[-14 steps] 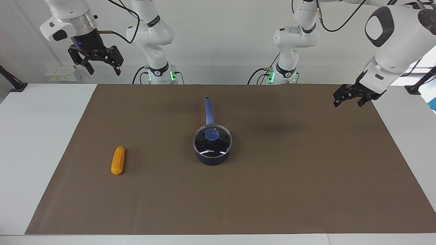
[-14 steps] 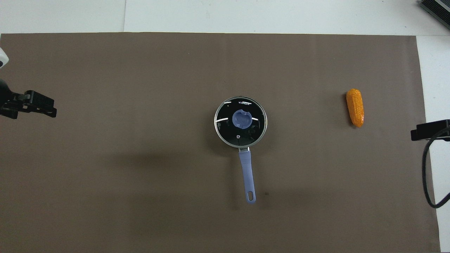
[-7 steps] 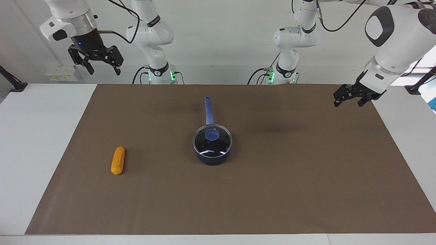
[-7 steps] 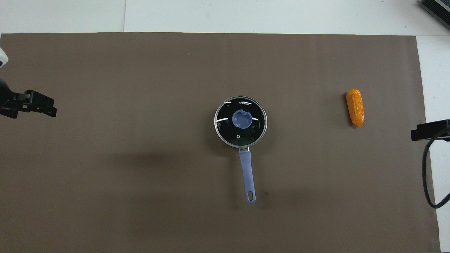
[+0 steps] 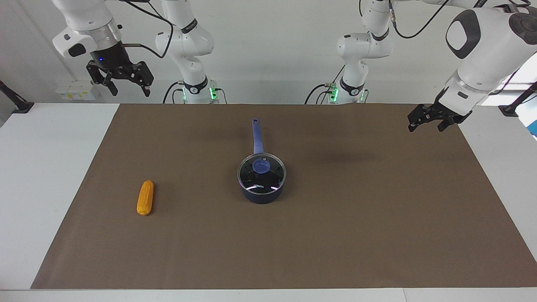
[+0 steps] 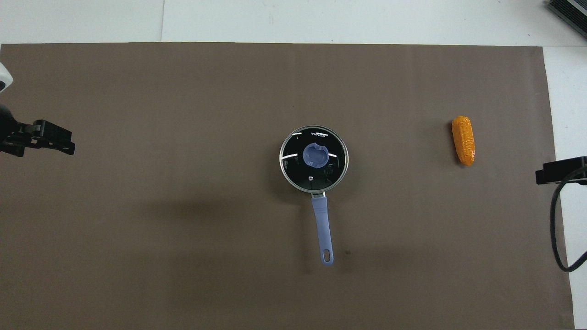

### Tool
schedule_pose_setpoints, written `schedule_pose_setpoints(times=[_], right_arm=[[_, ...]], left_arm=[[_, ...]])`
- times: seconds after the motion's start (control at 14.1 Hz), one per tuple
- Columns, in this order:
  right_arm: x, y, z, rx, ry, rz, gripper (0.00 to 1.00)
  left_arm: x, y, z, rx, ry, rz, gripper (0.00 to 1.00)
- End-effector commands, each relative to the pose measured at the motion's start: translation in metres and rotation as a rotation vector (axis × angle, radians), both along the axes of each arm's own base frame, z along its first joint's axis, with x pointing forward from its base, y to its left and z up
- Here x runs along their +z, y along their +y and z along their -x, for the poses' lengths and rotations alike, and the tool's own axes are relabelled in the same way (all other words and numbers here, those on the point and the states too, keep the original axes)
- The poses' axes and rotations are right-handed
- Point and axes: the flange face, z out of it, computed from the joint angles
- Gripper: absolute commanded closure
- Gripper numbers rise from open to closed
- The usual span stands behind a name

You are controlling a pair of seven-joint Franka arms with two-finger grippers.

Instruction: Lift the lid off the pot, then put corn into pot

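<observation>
The dark navy pot [image 5: 262,195] stands at the middle of the brown mat, its long blue handle [image 5: 256,136] pointing toward the robots. The glass lid [image 5: 268,178] with its blue knob [image 5: 261,167] sits on the pot; both also show in the overhead view, lid [image 6: 293,158] and handle [image 6: 322,229]. The corn [image 5: 145,197] lies on the mat toward the right arm's end, also in the overhead view [image 6: 463,140]. My right gripper [image 5: 130,89] is open, raised high over the table's edge by its base. My left gripper [image 5: 425,127] is open, raised over the mat's corner at the left arm's end.
The brown mat [image 5: 335,235] covers most of the white table [image 5: 50,167]. The left gripper [image 6: 59,137] and the right gripper [image 6: 550,172] show at the side edges of the overhead view. A black cable [image 6: 557,229] hangs by the right gripper.
Both grippers have shifted only slightly: the left a little toward the table's middle, the right a little downward. The pot, lid and corn have not moved.
</observation>
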Motion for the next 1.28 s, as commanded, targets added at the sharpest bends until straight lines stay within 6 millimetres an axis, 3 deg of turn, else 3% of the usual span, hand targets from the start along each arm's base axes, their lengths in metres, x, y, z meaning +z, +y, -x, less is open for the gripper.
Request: schedule_pose_setpoints(times=[0.0,0.28,0.71,1.14,1.21], right_arm=[[-0.047,-0.003,-0.015,0.056,-0.033,0.002,0.00],[-0.108,-0.003,-0.059,0.063,-0.032,0.011,0.00],[-0.221,-0.014,-0.124,0.055,-0.109,0.034,0.00],[-0.310,-0.054,-0.144,0.061,-0.122,0.054,0.00],[-0.319,-0.058,-0.144,0.056,-0.116,0.053,0.00]], left_arm=[[-0.008,-0.010,0.014,-0.011,-0.027,0.003,0.00],[-0.020,-0.041,0.016,-0.107,-0.027,0.007,0.00],[-0.050,-0.099,0.009,-0.209,-0.029,0.008,0.00],[-0.085,-0.181,0.007,-0.220,-0.064,0.005,0.00],[-0.094,-0.203,0.009,-0.207,-0.066,0.004,0.00]])
